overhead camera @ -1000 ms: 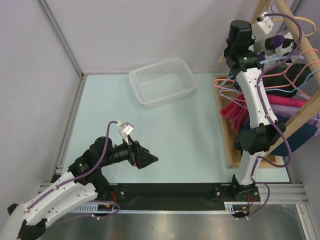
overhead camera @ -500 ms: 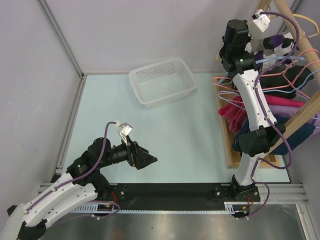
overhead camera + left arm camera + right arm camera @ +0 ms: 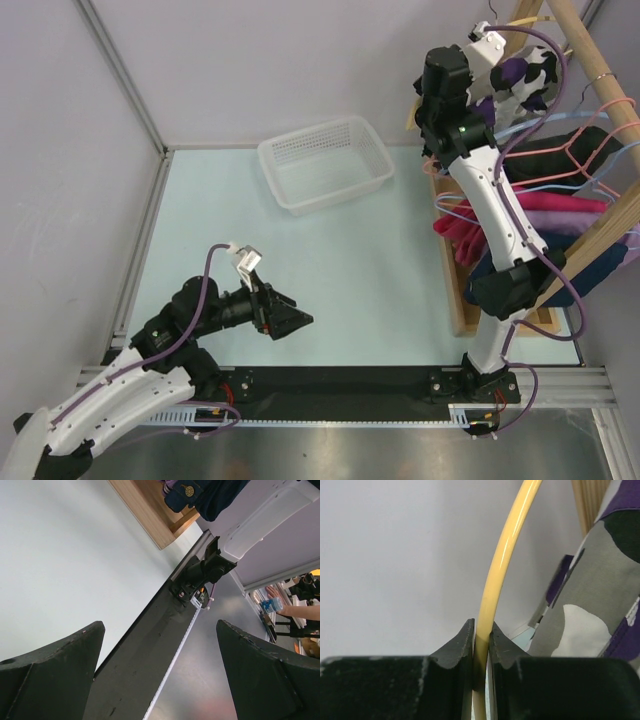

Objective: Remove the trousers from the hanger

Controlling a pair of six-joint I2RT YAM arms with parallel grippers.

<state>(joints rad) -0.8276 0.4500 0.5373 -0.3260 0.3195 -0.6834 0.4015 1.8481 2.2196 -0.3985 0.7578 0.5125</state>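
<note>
Trousers, the purple, black and white blotched pair, hang high at the far right of the scene, up by the wooden rack and above the other clothes. You see them again in the right wrist view, filling its right side just beside the hanger, a thin yellow-orange curve that rises from between the fingers. Your right gripper is pinched onto that hanger, with both fingertips pressing the yellow rod from either side and no gap showing. From above, the right arm stands tall and reaches to the far right corner, its wrist level with the trousers. Whether the cloth is draped over the hanger or only lies against it, you cannot quite tell from these angles.

Your left gripper is spread wide and holds nothing. It hovers well above the near left part of the pale table, pointing right, well apart from the rack. In the left wrist view its two dark fingers frame the table's near edge and the black rail there.

Below the trousers on the rack you have pink wire hangers, with a pink garment and a navy garment lower down. A white mesh basket sits on the far middle of the table, near the rack's left side but apart from it.
</note>
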